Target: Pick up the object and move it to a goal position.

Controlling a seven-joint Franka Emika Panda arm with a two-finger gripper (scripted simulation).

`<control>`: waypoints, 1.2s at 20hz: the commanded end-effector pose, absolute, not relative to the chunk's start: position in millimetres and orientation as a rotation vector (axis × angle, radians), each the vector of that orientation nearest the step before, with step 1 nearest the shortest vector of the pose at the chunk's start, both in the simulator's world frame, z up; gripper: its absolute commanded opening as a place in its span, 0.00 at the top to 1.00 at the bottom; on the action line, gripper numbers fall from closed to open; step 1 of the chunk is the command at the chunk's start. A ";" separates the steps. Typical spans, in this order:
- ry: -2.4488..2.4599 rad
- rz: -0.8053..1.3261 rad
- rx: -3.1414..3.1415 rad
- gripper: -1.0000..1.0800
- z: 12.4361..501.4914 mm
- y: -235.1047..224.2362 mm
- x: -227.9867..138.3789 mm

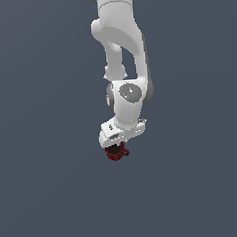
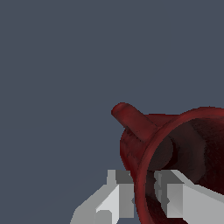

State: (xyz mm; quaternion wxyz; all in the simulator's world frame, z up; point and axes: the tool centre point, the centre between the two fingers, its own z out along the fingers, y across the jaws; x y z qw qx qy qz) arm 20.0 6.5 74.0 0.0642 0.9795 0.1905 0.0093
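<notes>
The dark red mug (image 1: pixel 114 152) sits just under the white hand of my arm in the exterior view, its loop handle sticking out toward that view's right. In the wrist view the mug (image 2: pixel 183 131) fills the frame's corner, with its handle (image 2: pixel 131 119) and dark inside showing. My gripper (image 2: pixel 144 192) is shut on the mug's rim: one grey finger (image 2: pixel 120 194) is outside the wall and the other finger (image 2: pixel 170 192) is inside it. In the exterior view the gripper (image 1: pixel 115 146) is mostly hidden by the hand.
A plain dark grey-blue surface (image 1: pixel 45 195) fills both views. The white arm (image 1: pixel 121 50) comes down from the top of the exterior view. No other objects or goal marker show.
</notes>
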 end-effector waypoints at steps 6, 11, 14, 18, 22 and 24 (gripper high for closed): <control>0.576 0.028 2.958 1.00 73.7 6.9 20.1; 0.576 0.028 2.958 1.00 79.1 9.2 20.2; 0.576 0.028 2.958 1.00 89.9 14.2 20.4; 0.576 0.028 2.958 1.00 113.3 25.0 20.8; 0.576 0.028 2.958 1.00 145.5 40.0 21.4; 0.577 0.029 2.957 1.00 164.8 49.3 21.8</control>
